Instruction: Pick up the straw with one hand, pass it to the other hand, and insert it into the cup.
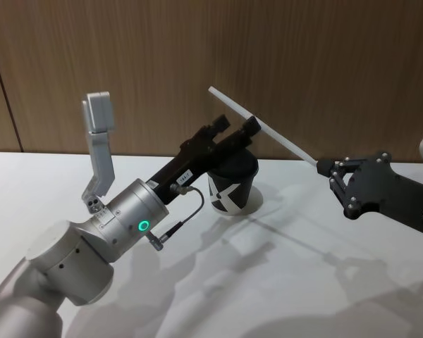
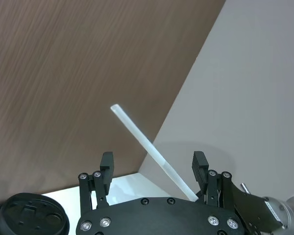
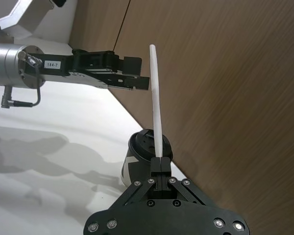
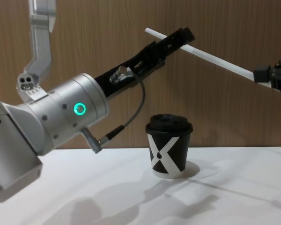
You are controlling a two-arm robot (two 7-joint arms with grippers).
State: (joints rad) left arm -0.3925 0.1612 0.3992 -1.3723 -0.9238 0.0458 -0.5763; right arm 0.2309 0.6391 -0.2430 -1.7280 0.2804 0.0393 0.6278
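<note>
- My right gripper hangs in the air on the right, its jaws clamped tight on the low end of the straw.
- From that grip the straw slants up and to the left, passing in the air above the cup.
- My left gripper reaches in from the left. Its jaws are spread wide with the straw just beyond their tips, and its fingers are not pressing on it.
- The cup stands upright with its lid on, on the white table, near the far wooden wall and below the left gripper's tips.
</note>
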